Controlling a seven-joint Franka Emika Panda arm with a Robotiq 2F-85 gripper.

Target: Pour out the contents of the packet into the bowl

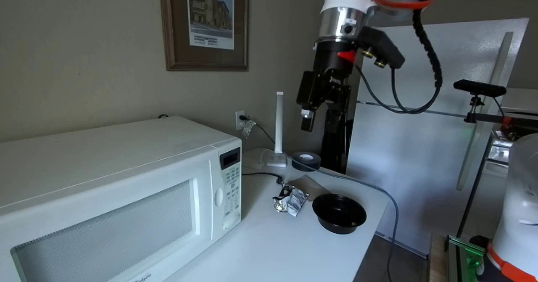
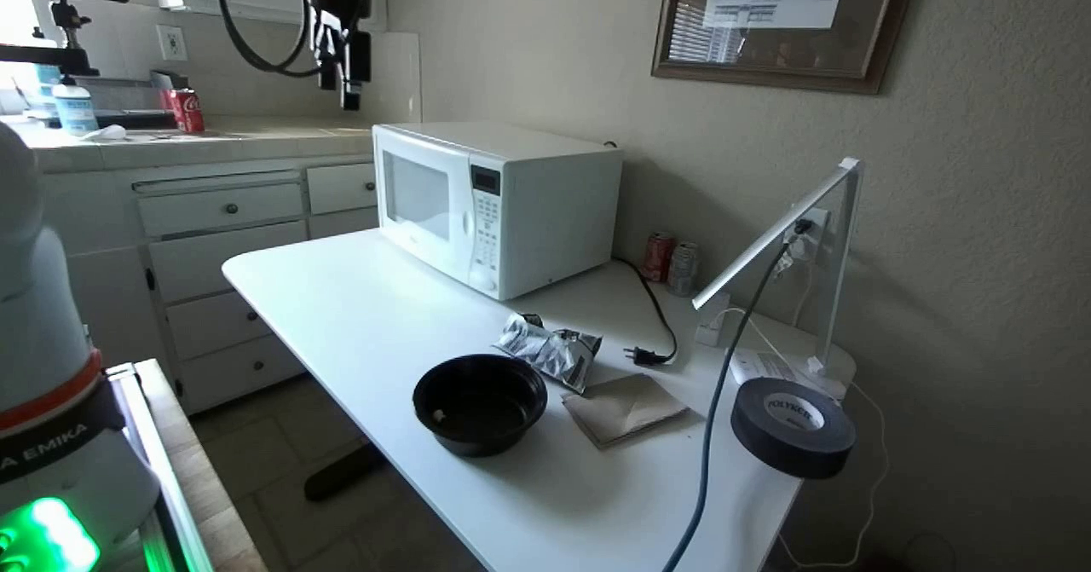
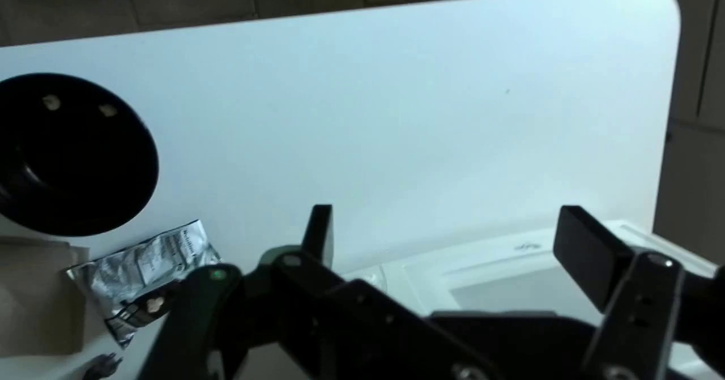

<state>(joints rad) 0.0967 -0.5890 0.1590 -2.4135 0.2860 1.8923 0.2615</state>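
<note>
The packet, a crumpled silver-white wrapper, lies on the white table in both exterior views (image 1: 294,200) (image 2: 550,350) and at the lower left of the wrist view (image 3: 150,267). The glossy black bowl stands upright beside it (image 1: 340,226) (image 2: 484,442) (image 3: 85,167). Two small pale bits lie inside the bowl in the wrist view. My gripper is open and empty, its fingers wide apart in the wrist view (image 3: 444,216). It hangs high above the table, apart from packet and bowl, in both exterior views (image 1: 318,120) (image 2: 341,90).
A white microwave (image 1: 227,181) stands on the table beside the packet. A folded brown napkin (image 2: 626,406) lies by the bowl. A black plug (image 2: 649,356), a tape roll (image 2: 793,427), a lamp (image 2: 831,239) and two cans (image 2: 669,258) are further back. A grey cable (image 1: 378,187) crosses the table.
</note>
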